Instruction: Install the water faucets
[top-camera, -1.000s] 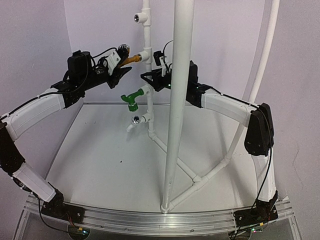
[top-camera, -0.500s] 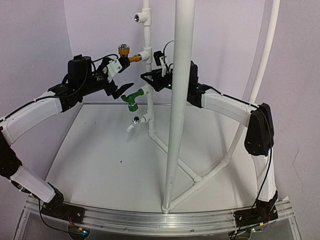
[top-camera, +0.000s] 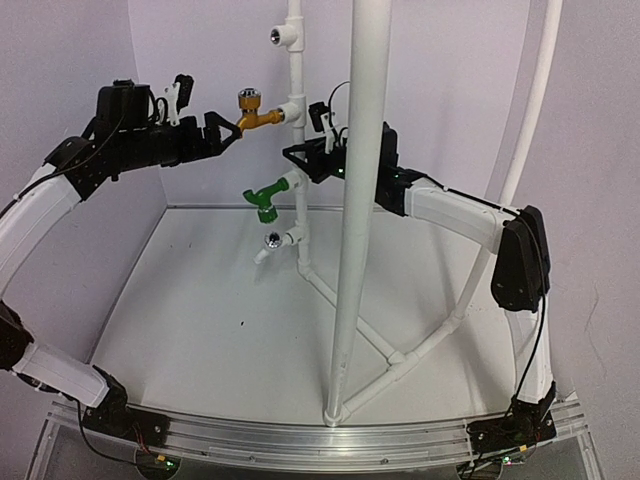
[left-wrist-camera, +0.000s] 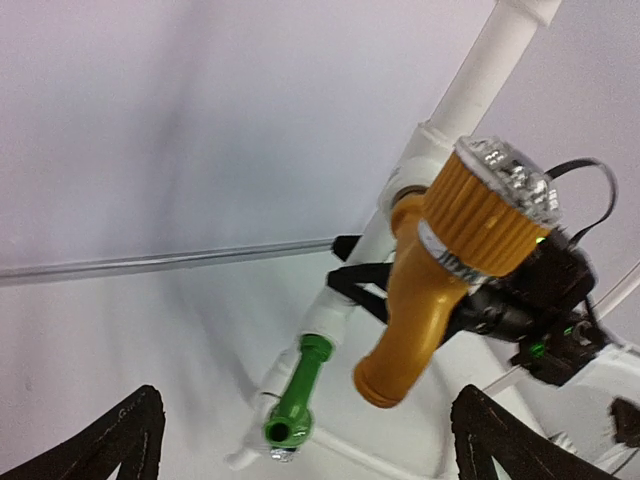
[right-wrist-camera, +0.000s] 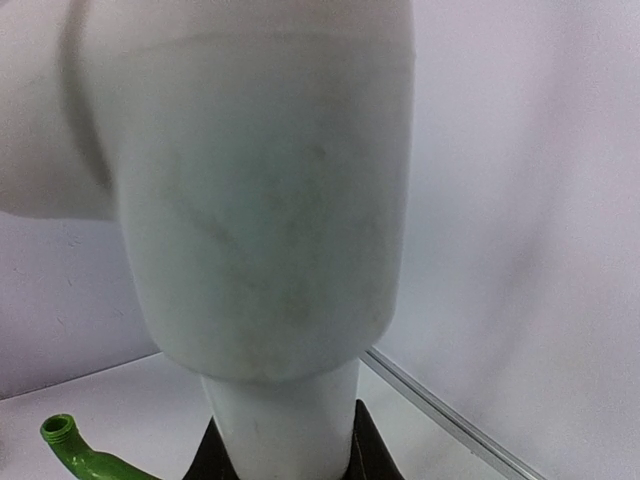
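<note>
The brass-gold water faucet (top-camera: 252, 112) sticks out leftward from a tee on the thin upright white pipe (top-camera: 296, 150), knob up. In the left wrist view this brass faucet (left-wrist-camera: 430, 290) hangs free between wide-apart black fingertips (left-wrist-camera: 130, 440). My left gripper (top-camera: 205, 110) is open, just left of the faucet and apart from it. The green faucet (top-camera: 263, 200) sits on the tee below; it also shows as the green faucet (left-wrist-camera: 300, 385) and green faucet (right-wrist-camera: 75, 450). My right gripper (top-camera: 305, 158) is shut on the upright pipe (right-wrist-camera: 285, 420).
An open tee fitting (top-camera: 278, 36) sits at the pipe's top and a white faucet (top-camera: 270, 241) below the green faucet. A thick white pole (top-camera: 355, 220) stands in front of the right arm. A curved white tube (top-camera: 525, 140) rises at the right. White walls close in behind.
My left gripper opened, let go of the brass faucet and drew back to the left. The faucet stays on its tee, knob now up. The right arm has not moved.
</note>
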